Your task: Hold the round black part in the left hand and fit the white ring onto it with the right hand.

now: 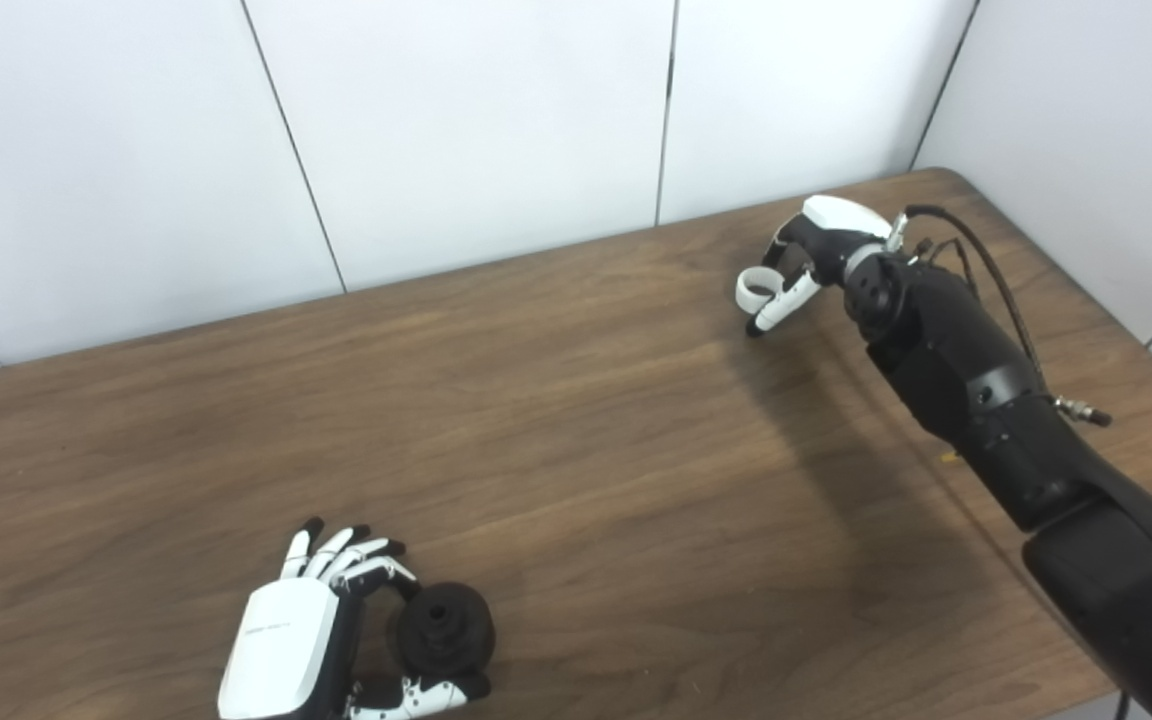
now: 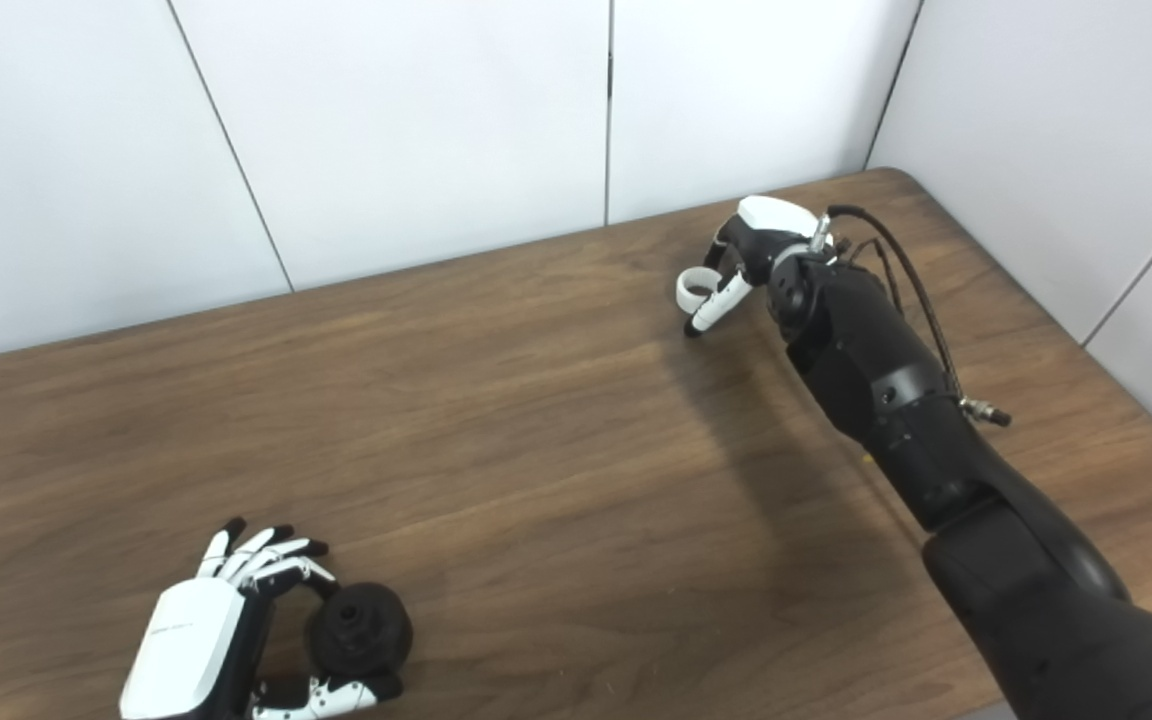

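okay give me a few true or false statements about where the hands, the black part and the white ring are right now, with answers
1. The left hand has its fingers around the round black part. True.
2. The white ring is already on the black part. False: it is at the right hand, far across the table.
3. The two hands are touching. False: they are far apart.
4. The black part is near the table's front edge. True.
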Robot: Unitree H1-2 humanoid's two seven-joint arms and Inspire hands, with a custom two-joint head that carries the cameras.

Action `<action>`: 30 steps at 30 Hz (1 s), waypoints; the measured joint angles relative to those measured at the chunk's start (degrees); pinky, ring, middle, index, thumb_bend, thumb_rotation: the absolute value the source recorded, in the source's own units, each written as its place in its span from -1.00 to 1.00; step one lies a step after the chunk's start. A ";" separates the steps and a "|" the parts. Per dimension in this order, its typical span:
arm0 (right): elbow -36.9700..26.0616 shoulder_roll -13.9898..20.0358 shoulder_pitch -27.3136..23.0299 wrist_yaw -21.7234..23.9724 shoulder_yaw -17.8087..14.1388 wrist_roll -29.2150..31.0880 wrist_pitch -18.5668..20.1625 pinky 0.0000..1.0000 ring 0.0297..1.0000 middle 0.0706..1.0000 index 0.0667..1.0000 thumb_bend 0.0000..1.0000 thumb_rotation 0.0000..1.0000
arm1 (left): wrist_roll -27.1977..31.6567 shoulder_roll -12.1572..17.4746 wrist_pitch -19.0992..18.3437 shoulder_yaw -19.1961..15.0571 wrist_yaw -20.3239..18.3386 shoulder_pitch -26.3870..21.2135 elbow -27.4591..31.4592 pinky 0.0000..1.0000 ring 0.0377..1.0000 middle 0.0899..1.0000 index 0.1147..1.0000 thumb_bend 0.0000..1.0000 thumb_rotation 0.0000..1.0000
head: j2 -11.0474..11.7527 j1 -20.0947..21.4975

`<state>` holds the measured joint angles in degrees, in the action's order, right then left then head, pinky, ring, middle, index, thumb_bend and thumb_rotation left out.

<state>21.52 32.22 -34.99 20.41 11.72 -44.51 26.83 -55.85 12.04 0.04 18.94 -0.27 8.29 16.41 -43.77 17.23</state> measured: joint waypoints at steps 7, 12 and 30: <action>0.00 -0.11 -0.01 -0.02 -0.25 0.50 -0.01 1.00 1.00 0.72 -0.04 0.16 -0.67 | 0.04 -0.01 0.12 0.00 0.28 0.00 -0.12 1.00 0.74 0.49 -0.17 0.05 -0.90 | -0.09 -0.17; -0.42 -1.11 0.01 -2.05 -0.69 1.73 -0.10 1.00 0.97 0.64 -0.10 0.05 -0.73 | 0.03 -0.02 0.16 0.02 0.35 0.00 -0.16 1.00 0.75 0.49 -0.17 0.05 -0.90 | -0.18 -0.26; -0.19 -1.35 0.56 -5.92 -0.23 4.08 -0.57 1.00 0.97 0.61 -0.10 0.04 -0.74 | -0.30 -0.43 0.10 0.24 0.00 0.01 -0.11 1.00 0.76 0.49 -0.17 0.05 -0.90 | -0.26 -0.88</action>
<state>21.33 30.87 -34.43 14.49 11.50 -40.43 26.26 -56.16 11.61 0.14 19.18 -0.27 8.30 16.30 -44.03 16.35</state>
